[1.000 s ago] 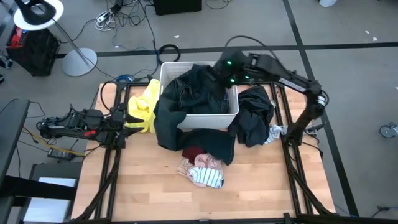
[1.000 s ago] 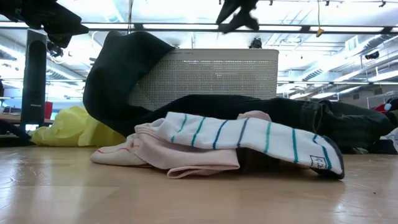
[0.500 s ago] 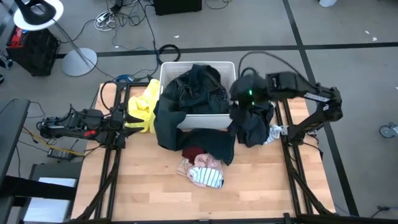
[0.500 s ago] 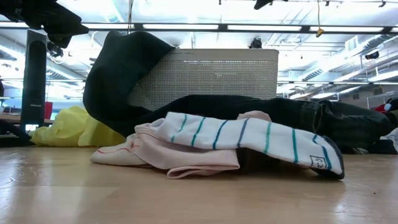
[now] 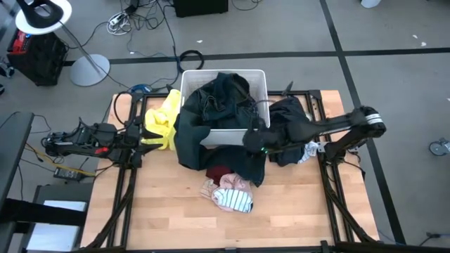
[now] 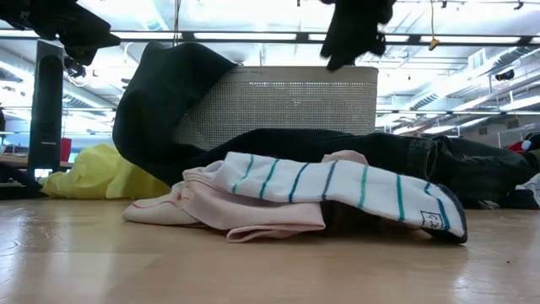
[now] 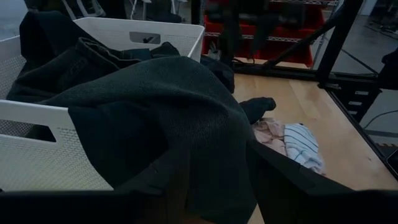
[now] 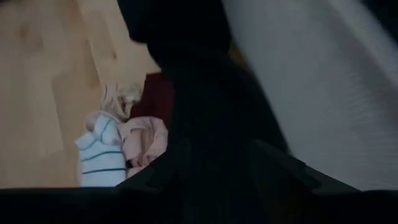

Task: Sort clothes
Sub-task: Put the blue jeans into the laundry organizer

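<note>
Black garment (image 5: pixel 232 158) lies beneath the right claw (image 5: pixel 257 143); whether it grips, I cannot tell.

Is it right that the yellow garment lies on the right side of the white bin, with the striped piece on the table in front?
Not quite. The high view shows the yellow garment on the left side of the white bin, near the left arm. The striped piece does lie on the table in front.

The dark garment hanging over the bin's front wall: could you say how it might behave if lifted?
The dark garment drapes limply over the bin, so it is probably floppy. It runs under neighbouring clothes, so lifting may drag those along.
</note>
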Available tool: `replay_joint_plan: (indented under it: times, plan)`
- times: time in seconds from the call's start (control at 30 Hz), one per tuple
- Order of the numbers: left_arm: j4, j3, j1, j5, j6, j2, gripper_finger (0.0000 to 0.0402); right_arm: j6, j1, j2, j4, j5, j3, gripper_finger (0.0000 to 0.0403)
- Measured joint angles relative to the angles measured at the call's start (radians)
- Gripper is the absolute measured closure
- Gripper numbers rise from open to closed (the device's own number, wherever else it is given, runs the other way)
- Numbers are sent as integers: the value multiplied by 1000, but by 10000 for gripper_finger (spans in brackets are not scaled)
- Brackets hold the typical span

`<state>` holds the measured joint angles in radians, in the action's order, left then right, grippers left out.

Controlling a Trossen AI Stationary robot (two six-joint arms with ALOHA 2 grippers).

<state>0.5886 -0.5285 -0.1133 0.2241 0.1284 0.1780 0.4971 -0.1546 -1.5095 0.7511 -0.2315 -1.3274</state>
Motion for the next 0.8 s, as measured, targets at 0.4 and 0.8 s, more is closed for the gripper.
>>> replay_joint_plan:
  times: [0.4, 0.8]
  plan:
    - [-1, 0, 0, 0, 0, 0, 238, -62, -9, -196, -192, 116, 7, 234]
    - [0, 0, 0, 0, 0, 0, 238, -131, -34, -299, -269, 118, 7, 234]
